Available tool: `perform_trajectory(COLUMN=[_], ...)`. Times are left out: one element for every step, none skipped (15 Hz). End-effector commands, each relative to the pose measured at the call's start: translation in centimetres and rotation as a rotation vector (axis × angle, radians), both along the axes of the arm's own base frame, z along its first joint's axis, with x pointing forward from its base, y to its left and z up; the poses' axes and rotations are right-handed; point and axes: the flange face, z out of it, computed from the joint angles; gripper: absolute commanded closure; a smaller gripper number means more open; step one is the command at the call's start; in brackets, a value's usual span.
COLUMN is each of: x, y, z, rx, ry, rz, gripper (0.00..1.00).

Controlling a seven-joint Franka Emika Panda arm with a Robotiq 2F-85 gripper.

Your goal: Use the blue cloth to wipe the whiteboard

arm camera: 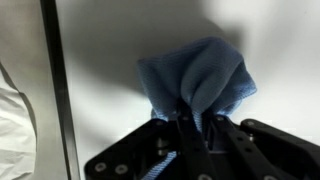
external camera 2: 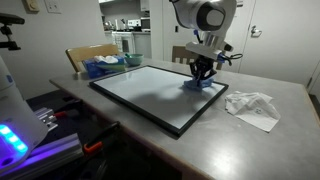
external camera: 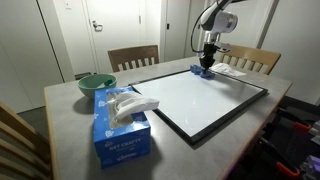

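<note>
Tabletop (external camera: 62, 112): grey, carrying everything listed here. Whiteboard (external camera: 195, 100): the largest item, lying flat in its thin black frame, with no marks showing at this size. Tissue box (external camera: 120, 132): light blue, sitting at eight o'clock from the board, right beside the frame. Green bowl (external camera: 96, 85): sitting at ten o'clock. White papers (external camera: 236, 70): lying just beyond the frame at one o'clock. Blue cloth (external camera: 203, 71): bunched, hanging onto the board near its twelve o'clock edge and apparently touching the surface. Jaws: clenching the cloth's gathered top, as the wrist view is showing. Risks, as judged: the pinch is taking only a small fold, so drag on the glossy surface could be pulling the cloth free. A stroke heading toward one o'clock could be catching the frame or sweeping the papers. Heavy pressing could be shifting the board, which appears to be resting loose.
</note>
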Motion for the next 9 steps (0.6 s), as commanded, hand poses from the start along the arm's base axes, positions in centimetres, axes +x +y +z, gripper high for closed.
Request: perform_trajectory(x=[-2.3,-2.7,-3.1,-3.4,-3.8,-4.3,-4.7,-5.2,-5.6], y=[0.2,0.2,0.3,0.3,0.4,0.4,0.4,0.5,0.5], z=[0.2,0.2,0.2,0.3,0.3,0.3,0.3,0.3,0.2], rx=[0.009,0.009,0.008,0.009,0.008,0.009,0.010,0.012,0.013], ry=[0.020,0.023,0.028,0.031,0.034,0.041,0.044,0.048,0.053], rz=[-0.038,-0.042,-0.046,-0.048,-0.050,-0.053,-0.055,-0.058,-0.060], gripper=[0.97,0.97,0.97,0.97,0.97,0.97,0.97,0.97,0.97])
